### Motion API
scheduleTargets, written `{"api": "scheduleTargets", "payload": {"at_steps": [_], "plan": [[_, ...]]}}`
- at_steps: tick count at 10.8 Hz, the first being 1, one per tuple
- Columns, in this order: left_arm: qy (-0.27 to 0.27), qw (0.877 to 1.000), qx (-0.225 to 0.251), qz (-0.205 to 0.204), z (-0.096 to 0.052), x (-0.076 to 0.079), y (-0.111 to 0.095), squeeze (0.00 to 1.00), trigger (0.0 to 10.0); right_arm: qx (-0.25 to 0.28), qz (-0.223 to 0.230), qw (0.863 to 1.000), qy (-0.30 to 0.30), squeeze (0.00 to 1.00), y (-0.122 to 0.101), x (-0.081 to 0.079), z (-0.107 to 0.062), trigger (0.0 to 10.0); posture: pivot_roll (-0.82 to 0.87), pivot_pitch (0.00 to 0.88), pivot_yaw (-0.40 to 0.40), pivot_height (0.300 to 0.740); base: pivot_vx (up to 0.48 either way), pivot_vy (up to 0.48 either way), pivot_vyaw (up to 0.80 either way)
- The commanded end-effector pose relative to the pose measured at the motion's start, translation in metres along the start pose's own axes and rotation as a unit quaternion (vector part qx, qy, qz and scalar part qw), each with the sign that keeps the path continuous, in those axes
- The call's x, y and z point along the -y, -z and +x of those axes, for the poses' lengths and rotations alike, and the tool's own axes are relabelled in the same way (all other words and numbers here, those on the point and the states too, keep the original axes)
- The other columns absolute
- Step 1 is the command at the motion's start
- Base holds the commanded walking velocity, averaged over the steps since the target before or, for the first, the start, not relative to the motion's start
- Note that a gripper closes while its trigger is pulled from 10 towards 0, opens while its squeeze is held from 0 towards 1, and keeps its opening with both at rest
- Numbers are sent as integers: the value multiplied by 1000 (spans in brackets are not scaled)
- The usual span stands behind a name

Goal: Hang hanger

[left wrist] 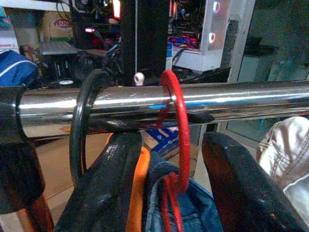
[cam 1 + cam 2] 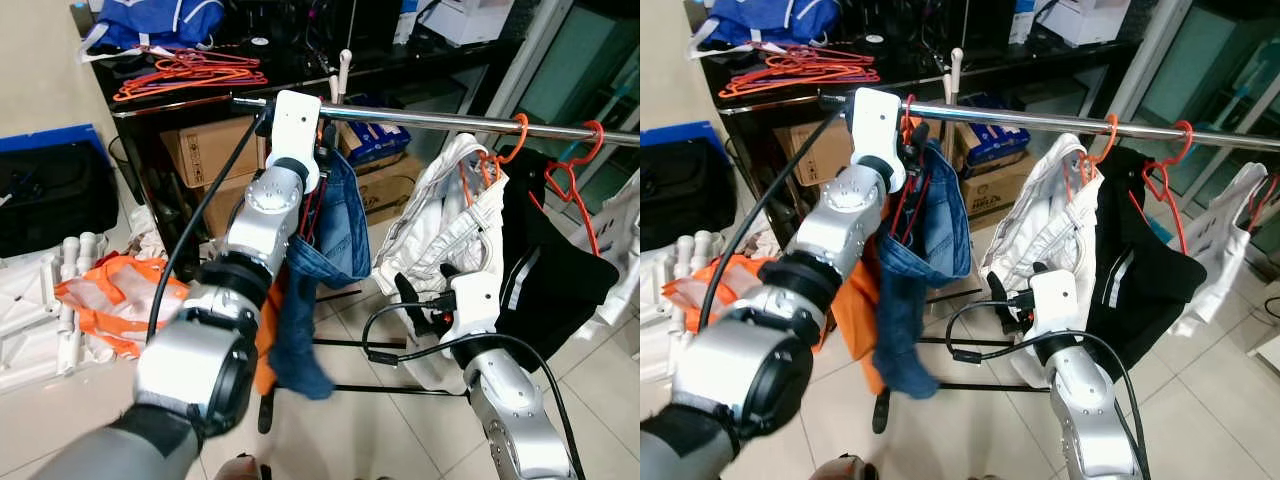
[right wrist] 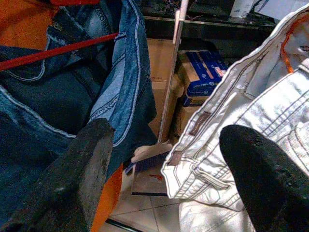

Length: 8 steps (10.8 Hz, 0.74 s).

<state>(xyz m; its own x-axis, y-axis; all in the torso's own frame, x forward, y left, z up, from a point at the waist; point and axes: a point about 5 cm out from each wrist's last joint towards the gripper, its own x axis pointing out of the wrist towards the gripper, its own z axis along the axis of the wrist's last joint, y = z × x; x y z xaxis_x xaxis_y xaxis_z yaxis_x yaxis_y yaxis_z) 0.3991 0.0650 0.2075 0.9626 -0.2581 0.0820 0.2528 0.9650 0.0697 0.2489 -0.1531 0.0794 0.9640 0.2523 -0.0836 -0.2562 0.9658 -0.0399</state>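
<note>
A chrome rail [image 2: 450,122] runs across at chest height. A red hanger [image 1: 176,111] has its hook over the rail, and dark blue jeans [image 2: 335,230] hang from it. My left gripper [image 1: 171,140] is raised to the rail's left end and is open, one black finger on each side of the hanger's neck without clamping it. In the head views it shows behind its white wrist [image 2: 295,130]. My right gripper [image 2: 425,290] is low and open, close in front of the hanging white jeans [image 2: 450,200], with nothing between its fingers [image 3: 87,159].
A black garment [image 2: 545,270] hangs on a red hanger [image 2: 590,140] further right. Spare orange hangers [image 2: 190,75] lie on the black table behind, with cardboard boxes [image 2: 205,150] under it. An orange bag [image 2: 115,295] lies on the floor at left. The rack's base bars [image 2: 350,345] cross the tiles.
</note>
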Motion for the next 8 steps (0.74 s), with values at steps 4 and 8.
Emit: {"api": "scheduleTargets", "payload": {"at_steps": [4, 8], "plan": [[45, 999, 0, 0, -21, 31, 10, 1000, 10000, -10, -8, 1000, 0, 416, 1, 5, 0, 10000, 50, 26, -57, 740, 0, 0, 0], [110, 993, 47, 13, -45, 44, -3, 0, 10000, -6, -9, 1000, 3, 416, 0, 6, -1, 10000, 48, 35, -56, 740, 0, 0, 0]]}}
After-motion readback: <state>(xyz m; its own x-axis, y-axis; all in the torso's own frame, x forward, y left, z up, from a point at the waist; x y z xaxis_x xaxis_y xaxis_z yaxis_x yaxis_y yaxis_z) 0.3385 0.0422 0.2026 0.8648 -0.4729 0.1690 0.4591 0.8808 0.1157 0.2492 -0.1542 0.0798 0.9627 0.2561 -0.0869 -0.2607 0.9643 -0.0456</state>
